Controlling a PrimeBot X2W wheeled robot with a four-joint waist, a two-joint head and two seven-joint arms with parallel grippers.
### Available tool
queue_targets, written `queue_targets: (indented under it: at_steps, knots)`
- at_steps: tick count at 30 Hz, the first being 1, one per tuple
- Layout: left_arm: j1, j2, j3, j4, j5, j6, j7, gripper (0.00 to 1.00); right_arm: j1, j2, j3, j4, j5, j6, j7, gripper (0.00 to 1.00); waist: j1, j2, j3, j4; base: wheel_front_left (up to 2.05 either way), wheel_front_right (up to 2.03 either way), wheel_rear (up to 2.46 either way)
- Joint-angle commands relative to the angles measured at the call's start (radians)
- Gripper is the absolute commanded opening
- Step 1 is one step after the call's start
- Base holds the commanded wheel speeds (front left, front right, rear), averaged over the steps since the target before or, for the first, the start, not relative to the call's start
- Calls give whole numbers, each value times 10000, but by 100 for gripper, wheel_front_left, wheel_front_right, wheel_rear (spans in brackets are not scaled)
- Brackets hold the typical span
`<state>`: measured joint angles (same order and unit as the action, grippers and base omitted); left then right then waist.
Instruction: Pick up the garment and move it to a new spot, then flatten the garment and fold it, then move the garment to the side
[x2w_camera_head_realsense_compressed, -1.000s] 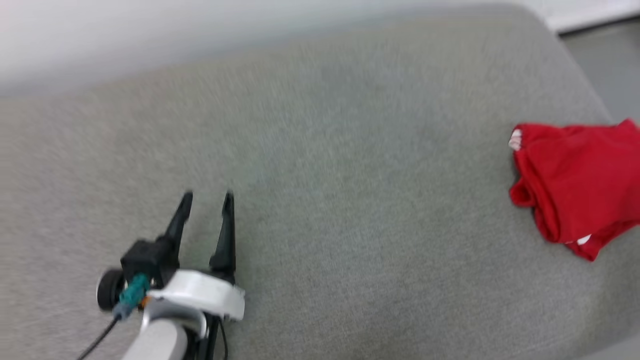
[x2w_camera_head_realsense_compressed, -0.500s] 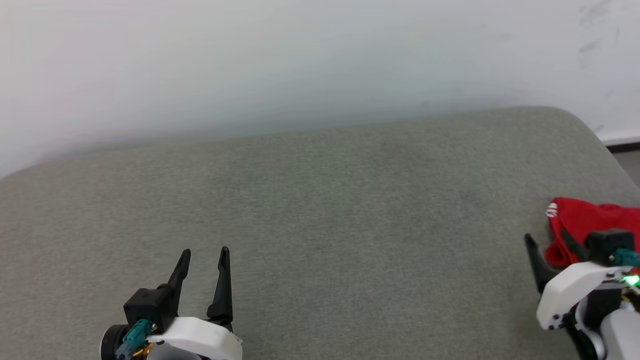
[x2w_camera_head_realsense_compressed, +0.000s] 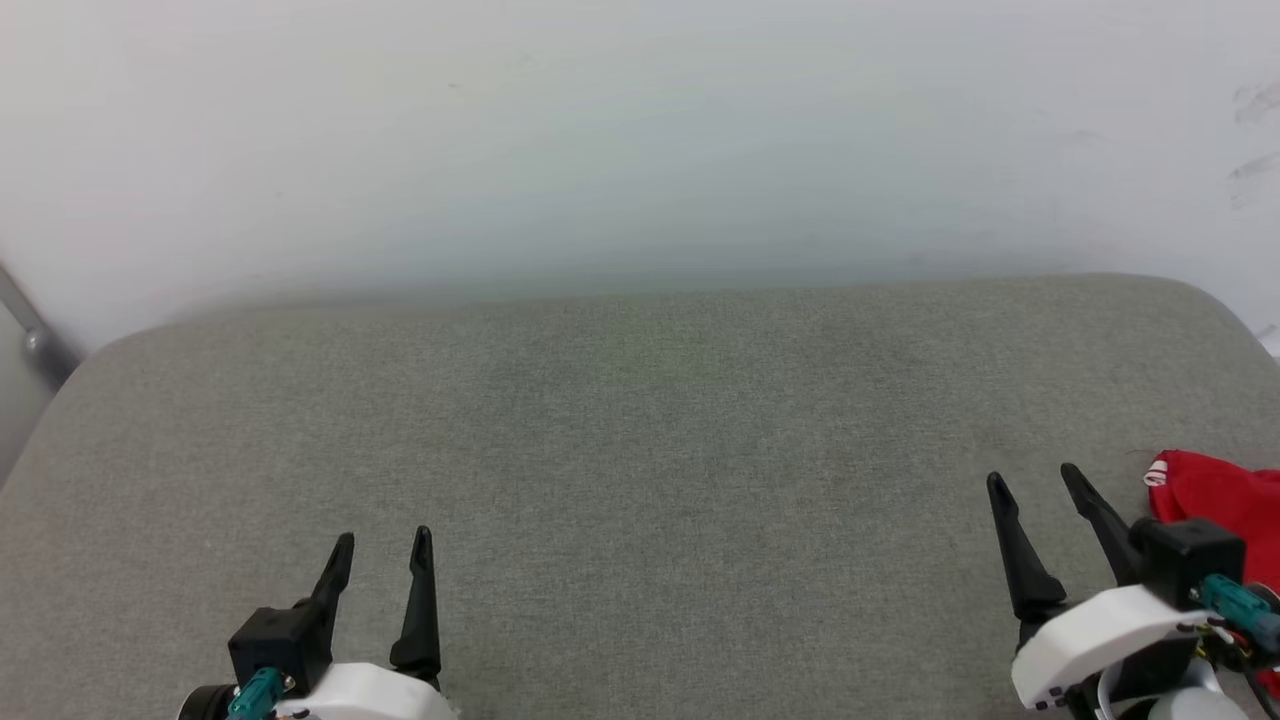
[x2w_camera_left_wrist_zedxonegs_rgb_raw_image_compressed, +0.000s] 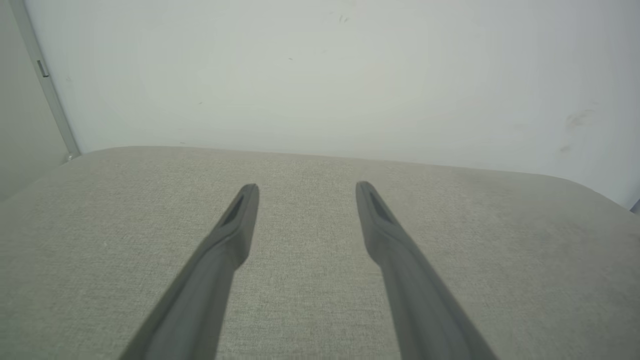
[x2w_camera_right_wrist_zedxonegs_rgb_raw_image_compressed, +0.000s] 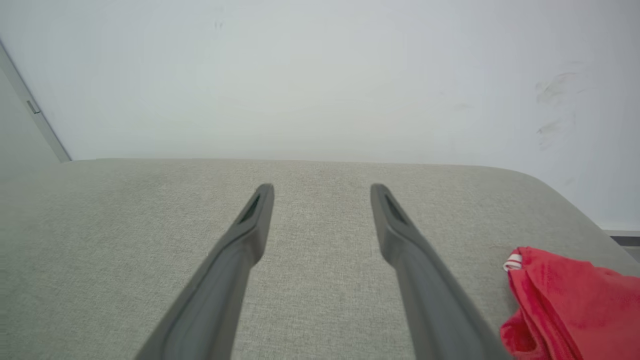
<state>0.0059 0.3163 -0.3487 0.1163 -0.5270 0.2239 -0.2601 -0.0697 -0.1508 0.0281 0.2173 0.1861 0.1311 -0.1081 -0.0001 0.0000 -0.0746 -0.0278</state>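
Observation:
The garment (x2w_camera_head_realsense_compressed: 1215, 495) is a folded red bundle with a bit of red-and-white striped trim, lying at the far right of the grey cushion (x2w_camera_head_realsense_compressed: 640, 450). In the right wrist view the garment (x2w_camera_right_wrist_zedxonegs_rgb_raw_image_compressed: 570, 307) sits at the lower right, beside my right fingers. My right gripper (x2w_camera_head_realsense_compressed: 1035, 482) stands open just left of the garment, not touching it, nothing between its fingers. Over the cushion's front left, my left gripper (x2w_camera_head_realsense_compressed: 383, 543) is open and empty. Both wrist views show wide-spread fingers (x2w_camera_left_wrist_zedxonegs_rgb_raw_image_compressed: 240, 215) (x2w_camera_right_wrist_zedxonegs_rgb_raw_image_compressed: 257, 215) above bare fabric.
A white wall (x2w_camera_head_realsense_compressed: 640, 140) rises right behind the cushion. At the far left a metal frame edge (x2w_camera_head_realsense_compressed: 30, 335) runs beside the cushion's rounded corner. The cushion's right end curves away just past the garment.
The head camera has swung up and round, so the wall now takes the upper half. The right gripper has come into view beside the garment. Both grippers stay open.

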Motion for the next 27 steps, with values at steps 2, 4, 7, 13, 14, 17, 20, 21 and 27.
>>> queue_targets:
  at_steps: [2,4,7,13,14,17,20,21,27]
  knots:
    - [162,15,12,27,79,39,-62,100,369,151,-186,-315,-144,-8,100,100,1,0,-50,-7,0,0,0]
    - [225,-18,-2,22,145,48,-64,100,706,333,-365,-752,-294,-6,220,100,1,0,-100,-13,0,0,0]
    - [320,-75,57,-5,156,51,-57,100,1129,542,-489,-1336,-416,-6,445,100,1,0,-167,-55,0,0,0]
    - [440,-177,108,-9,290,53,-57,100,1464,724,-424,-2004,-506,-6,793,100,1,0,-193,-56,0,0,0]
    - [421,-191,102,16,308,24,-57,100,1481,732,-419,-2054,-518,-6,824,100,1,0,-189,-42,0,0,0]
    - [340,-215,80,71,352,-18,-57,100,1459,755,-390,-2154,-489,-6,903,100,1,0,-177,-13,0,0,0]
    - [289,-258,71,89,422,-21,-58,100,1418,730,-339,-2172,-456,-6,953,100,1,0,-174,2,0,0,0]
    - [280,-266,73,88,437,-17,-58,100,1400,710,-321,-2170,-442,-6,941,100,1,0,-172,9,0,0,0]
    - [272,-311,144,83,505,-32,-58,100,1365,659,-298,-2128,-330,-6,889,100,1,0,-167,67,0,0,0]
